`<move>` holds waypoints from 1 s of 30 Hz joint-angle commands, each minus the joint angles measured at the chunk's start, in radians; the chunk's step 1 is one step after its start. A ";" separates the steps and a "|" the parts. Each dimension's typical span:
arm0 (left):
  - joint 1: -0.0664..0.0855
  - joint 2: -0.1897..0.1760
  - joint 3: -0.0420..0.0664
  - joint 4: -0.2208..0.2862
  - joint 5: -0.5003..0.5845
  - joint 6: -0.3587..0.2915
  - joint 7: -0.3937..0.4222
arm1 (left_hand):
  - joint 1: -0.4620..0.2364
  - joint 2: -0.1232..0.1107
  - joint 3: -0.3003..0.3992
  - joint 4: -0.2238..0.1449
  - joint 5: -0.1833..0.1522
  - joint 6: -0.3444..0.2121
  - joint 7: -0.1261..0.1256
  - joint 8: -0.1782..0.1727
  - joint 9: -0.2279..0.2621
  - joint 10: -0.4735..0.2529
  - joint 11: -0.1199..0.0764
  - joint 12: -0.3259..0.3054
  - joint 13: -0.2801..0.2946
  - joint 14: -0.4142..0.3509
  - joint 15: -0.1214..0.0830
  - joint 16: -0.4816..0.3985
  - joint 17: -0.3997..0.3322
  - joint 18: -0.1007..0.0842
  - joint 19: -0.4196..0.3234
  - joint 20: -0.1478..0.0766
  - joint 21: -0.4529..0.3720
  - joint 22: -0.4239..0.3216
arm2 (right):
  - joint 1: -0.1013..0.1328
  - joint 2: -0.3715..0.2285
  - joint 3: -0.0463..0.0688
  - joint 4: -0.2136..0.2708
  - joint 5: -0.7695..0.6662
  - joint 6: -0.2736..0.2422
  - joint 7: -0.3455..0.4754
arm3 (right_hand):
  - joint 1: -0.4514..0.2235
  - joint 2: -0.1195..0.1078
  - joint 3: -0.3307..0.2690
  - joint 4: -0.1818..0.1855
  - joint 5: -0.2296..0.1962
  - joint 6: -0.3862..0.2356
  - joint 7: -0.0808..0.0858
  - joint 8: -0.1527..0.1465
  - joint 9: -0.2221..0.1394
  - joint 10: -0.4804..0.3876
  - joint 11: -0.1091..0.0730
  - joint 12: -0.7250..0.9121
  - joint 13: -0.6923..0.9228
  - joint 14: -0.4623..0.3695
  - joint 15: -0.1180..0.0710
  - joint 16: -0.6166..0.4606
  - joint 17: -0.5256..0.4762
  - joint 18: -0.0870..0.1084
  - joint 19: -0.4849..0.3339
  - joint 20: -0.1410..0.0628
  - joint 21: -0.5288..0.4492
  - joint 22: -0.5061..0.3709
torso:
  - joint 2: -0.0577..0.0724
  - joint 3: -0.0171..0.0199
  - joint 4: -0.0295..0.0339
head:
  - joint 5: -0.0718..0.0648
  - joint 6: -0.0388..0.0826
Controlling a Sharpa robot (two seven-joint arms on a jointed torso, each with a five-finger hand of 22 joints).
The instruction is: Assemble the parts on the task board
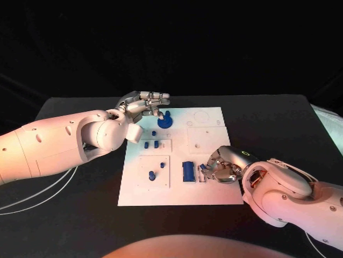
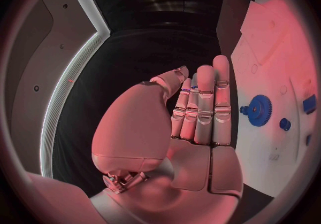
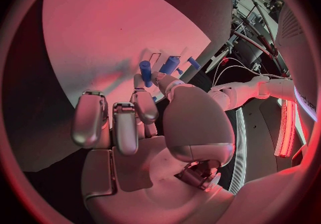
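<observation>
Black table carrying the white task board at its middle, long edges running from near to far.

Left hand hovering at the board's far left corner, fingers straight and held side by side, thumb folded alongside, nothing between them; same flat, empty posture in the left wrist view. Blue gear standing on the board just beside that hand, close to the far edge; seen again in the left wrist view, apart from the fingers.

Right hand over the board's near right part, close to the right edge, fingers curled. In the right wrist view, a small blue peg pinched upright at the fingertips, with the other fingers bent downward.

Blue block lying just left of the right hand, on the near half. Two small blue pieces in the left-middle recess, a blue pin in the near left recess.

Far right quarter of the board bare white. Wide bare table along the right edge and a thin strip along the far edge behind the board. White cables trailing over the table's near left side.
</observation>
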 commanded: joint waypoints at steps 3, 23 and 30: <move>0.000 0.002 0.000 0.002 -0.005 0.019 0.005 | 0.001 0.010 0.001 -0.005 0.005 -0.006 0.001 0.006 0.001 -0.010 0.000 0.007 -0.001 -0.010 0.000 -0.004 -0.002 0.020 -0.002 0.002 -0.003 -0.001 | -0.001 0.008 0.000 -0.004 0.022 0.049 -0.017 | -0.011 -0.001 0.000 0.008 0.007 0.032 -0.026 0.008 0.003 0.001 -0.005 0.004 0.002 0.073 -0.009 -0.002 0.099 -0.012 0.004 -0.006 0.005 0.000 | 0.000 0.0005 -0.0018 | 0.000 0.004; 0.000 0.004 0.000 0.001 -0.005 0.021 0.000 | 0.005 0.017 0.005 -0.010 0.006 -0.007 0.001 0.009 0.001 -0.012 0.000 0.012 -0.001 -0.012 0.000 -0.003 -0.005 0.020 -0.002 0.001 -0.003 -0.001 | -0.003 0.025 0.000 -0.016 0.008 0.032 -0.017 | -0.062 0.008 -0.030 0.046 -0.019 0.045 -0.034 0.023 0.027 0.020 -0.012 0.034 0.026 0.076 -0.015 0.009 0.117 -0.015 0.013 -0.013 0.013 0.016 | -0.001 0.0010 -0.0013 | 0.004 0.000; 0.000 0.004 0.000 0.000 -0.005 0.021 -0.002 | 0.005 0.017 0.005 -0.010 0.006 -0.007 0.001 0.009 0.001 -0.012 0.000 0.012 -0.001 -0.012 0.000 -0.003 -0.005 0.020 -0.002 0.001 -0.003 -0.001 | -0.003 0.025 0.000 -0.016 0.000 0.029 -0.016 | -0.113 -0.010 -0.084 0.083 -0.028 0.049 -0.035 0.027 0.039 0.025 -0.013 0.042 0.034 0.077 -0.016 0.012 0.121 -0.016 0.016 -0.014 0.015 0.020 | 0.000 0.0009 -0.0006 | 0.007 -0.001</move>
